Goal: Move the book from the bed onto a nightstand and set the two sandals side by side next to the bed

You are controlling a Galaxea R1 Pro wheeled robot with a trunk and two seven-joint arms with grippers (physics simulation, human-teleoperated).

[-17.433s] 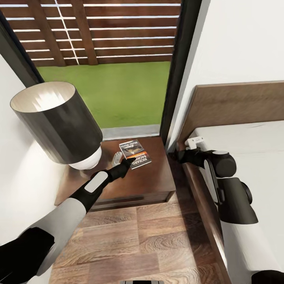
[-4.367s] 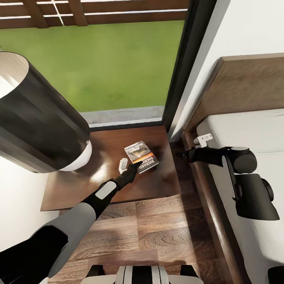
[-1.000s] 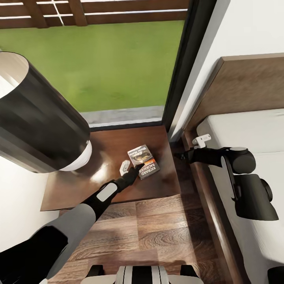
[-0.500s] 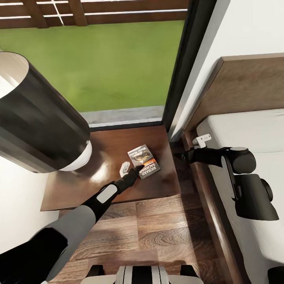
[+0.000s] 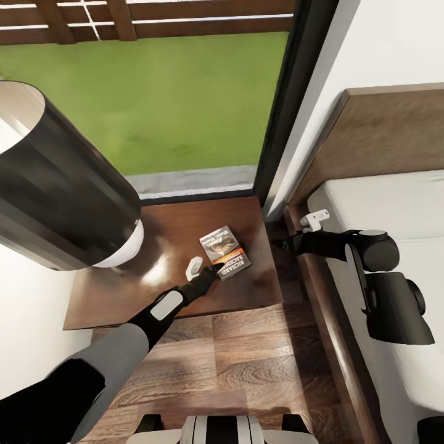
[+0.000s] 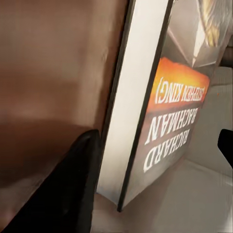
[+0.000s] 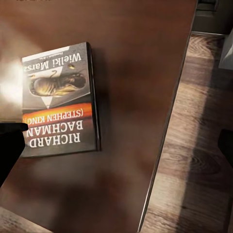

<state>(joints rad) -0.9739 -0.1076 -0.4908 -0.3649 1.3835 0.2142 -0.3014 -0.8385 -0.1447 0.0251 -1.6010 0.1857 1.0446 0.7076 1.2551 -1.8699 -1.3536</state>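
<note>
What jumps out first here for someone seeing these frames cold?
The big dark lamp shade looms at the head view's left, over the nightstand. On that glossy top lies the book, flat, orange band showing, with the left gripper open at its near edge. Beyond, bright green grass shows through the window, and the bed sits to the right.

Book [image 5: 225, 253] flat on nightstand [image 5: 246, 293], toward its bed-side half; lamp [image 5: 61, 185] over the nightstand's left part. Left gripper [image 5: 205, 272] at the book's near corner, fingers apart. Bed [image 5: 394, 216] right of nightstand, floor strip [image 5: 246, 364] between. Right gripper [image 5: 302, 231] at the bed's edge. Window [image 5: 185, 92] behind nightstand
</note>
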